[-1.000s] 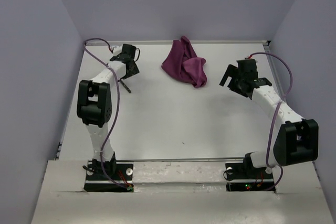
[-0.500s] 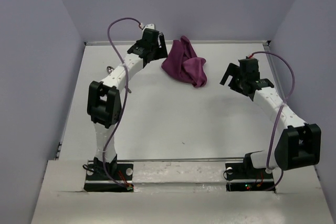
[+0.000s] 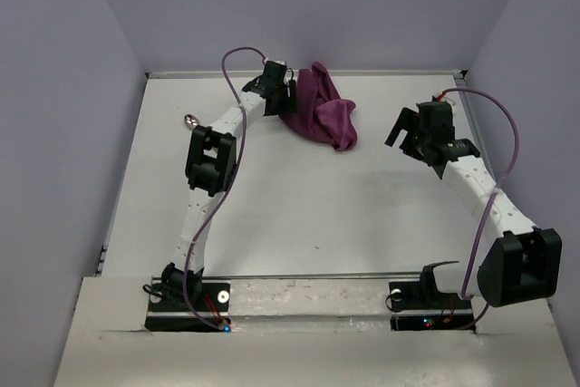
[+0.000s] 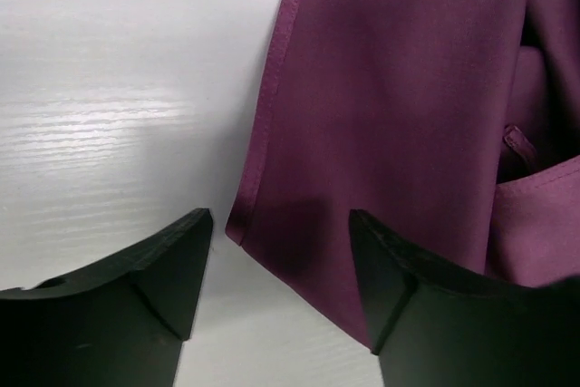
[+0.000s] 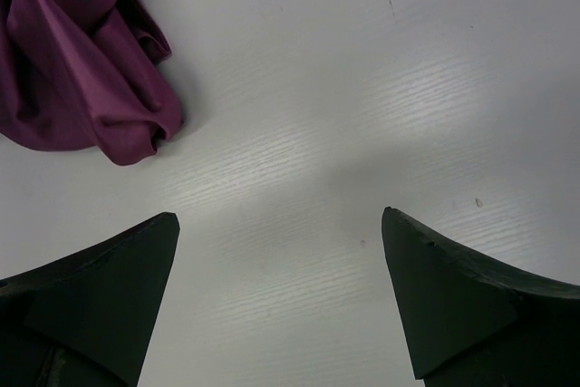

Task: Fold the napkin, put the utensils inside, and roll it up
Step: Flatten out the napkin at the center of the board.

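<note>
The plum-purple napkin [image 3: 319, 115] lies crumpled at the back middle of the table. My left gripper [image 3: 285, 103] is open at its left edge. In the left wrist view a hemmed corner of the napkin [image 4: 381, 106] lies on the table between my open fingers, and the gripper [image 4: 281, 256] holds nothing. My right gripper [image 3: 405, 136] is open and empty, to the right of the napkin and apart from it. The right wrist view shows the gripper [image 5: 281, 256] over bare table, with the napkin [image 5: 72, 70] at top left. One grey metal utensil end [image 3: 190, 120] shows at the left. Its handle is hidden by my left arm.
The white table [image 3: 299, 206] is walled by lilac panels on three sides. Purple cables loop over both arms. The arm bases sit at the near edge.
My left arm has swung from the far left, over the utensil, rightward to the napkin's left edge. My right gripper has shifted only slightly and stays open.
</note>
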`<state>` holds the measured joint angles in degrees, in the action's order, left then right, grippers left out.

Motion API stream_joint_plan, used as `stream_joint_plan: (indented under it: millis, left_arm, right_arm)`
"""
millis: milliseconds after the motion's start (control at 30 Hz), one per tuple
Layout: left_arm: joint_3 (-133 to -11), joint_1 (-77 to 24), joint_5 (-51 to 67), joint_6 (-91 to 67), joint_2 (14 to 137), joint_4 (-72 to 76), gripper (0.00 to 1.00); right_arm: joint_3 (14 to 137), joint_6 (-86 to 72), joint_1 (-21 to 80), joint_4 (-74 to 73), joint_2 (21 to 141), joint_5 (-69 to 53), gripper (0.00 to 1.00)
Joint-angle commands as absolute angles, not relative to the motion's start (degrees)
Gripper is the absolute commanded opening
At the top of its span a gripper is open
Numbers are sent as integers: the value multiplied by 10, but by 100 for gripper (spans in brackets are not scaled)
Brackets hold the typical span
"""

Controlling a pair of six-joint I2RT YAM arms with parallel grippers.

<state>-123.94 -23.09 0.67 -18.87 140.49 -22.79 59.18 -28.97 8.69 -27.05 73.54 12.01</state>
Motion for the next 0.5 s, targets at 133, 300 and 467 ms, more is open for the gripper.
stream_joint_plan:
  millis: [133,300,467]
  left_arm:
    - [-1272,-229,41,-194,1384,-231,16]
    - [-1225,-229,63,-192,1294,-215,0]
    - [-1183,-228,88,-194,1235,-202,0]
  right_arm:
    - [599,-293,89,-269,734,107,100]
    - [644,-258,125,-240,814,-41,100]
    - [749,-237,174,-224,919,-36,100]
